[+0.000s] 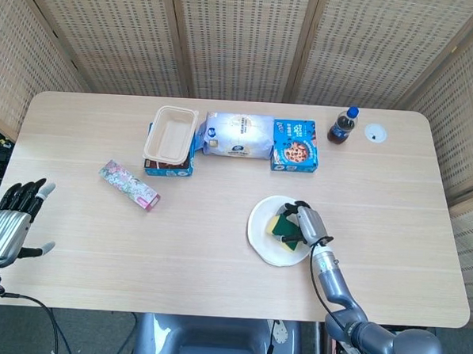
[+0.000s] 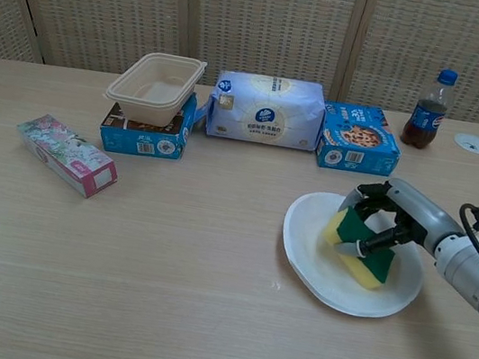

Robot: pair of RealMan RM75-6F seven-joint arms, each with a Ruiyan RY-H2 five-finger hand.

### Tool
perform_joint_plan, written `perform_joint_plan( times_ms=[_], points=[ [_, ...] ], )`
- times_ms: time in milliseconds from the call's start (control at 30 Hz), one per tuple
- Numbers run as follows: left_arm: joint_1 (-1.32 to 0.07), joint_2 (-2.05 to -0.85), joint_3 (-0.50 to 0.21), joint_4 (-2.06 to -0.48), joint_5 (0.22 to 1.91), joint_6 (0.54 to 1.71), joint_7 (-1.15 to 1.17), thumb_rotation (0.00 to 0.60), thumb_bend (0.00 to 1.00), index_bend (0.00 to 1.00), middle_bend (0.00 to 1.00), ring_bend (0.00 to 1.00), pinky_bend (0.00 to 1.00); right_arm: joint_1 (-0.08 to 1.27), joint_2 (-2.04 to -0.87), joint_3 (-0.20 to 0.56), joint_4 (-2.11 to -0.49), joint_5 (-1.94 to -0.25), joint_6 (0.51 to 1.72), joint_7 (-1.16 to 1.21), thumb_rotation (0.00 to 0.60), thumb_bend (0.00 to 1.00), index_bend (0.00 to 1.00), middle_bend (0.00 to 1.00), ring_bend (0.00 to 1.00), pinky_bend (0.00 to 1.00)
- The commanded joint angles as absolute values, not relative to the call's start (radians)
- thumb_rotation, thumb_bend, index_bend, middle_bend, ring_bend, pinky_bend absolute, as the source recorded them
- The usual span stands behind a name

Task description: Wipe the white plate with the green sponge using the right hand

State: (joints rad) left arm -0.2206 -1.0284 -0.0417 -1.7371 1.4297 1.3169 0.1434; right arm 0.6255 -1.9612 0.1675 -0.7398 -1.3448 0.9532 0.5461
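Now right hand (image 2: 385, 223) grips green sponge (image 2: 362, 247), pressing it onto white plate (image 2: 310, 254). Plate sits on tabletop (image 2: 159, 285) just in front of blue cookie box (image 2: 358, 137). Left hand (image 1: 10, 219) holds nothing, fingers apart, far left of plate, at tabletop edge.

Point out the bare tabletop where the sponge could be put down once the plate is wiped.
Bare wood lies between the white plate and the pink box, along the near table edge, and right of the plate below the cola bottle. The back row is crowded: beige tray, tissue pack, and cookie box sit side by side.
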Motion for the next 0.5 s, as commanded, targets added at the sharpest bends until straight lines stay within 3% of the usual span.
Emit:
perform_joint_plan(
  times_ms=[33, 500],
  points=[
    [-0.221, -1.029, -0.041, -1.736, 1.431, 1.318, 0.143, 0.600, 0.00, 0.00, 0.00, 0.00, 0.00, 0.624, -1.966, 0.167, -0.728, -1.345, 0.944, 0.548, 0.600, 0.15, 0.50, 0.56, 0.37, 0.13],
    [-0.221, -1.028, -0.039, -1.738, 1.433, 1.318, 0.144, 0.600, 0.00, 0.00, 0.00, 0.00, 0.00, 0.618, -1.901, 0.183, -0.837, -1.393, 1.040, 0.545, 0.600, 0.15, 0.50, 0.56, 0.37, 0.13]
  ],
)
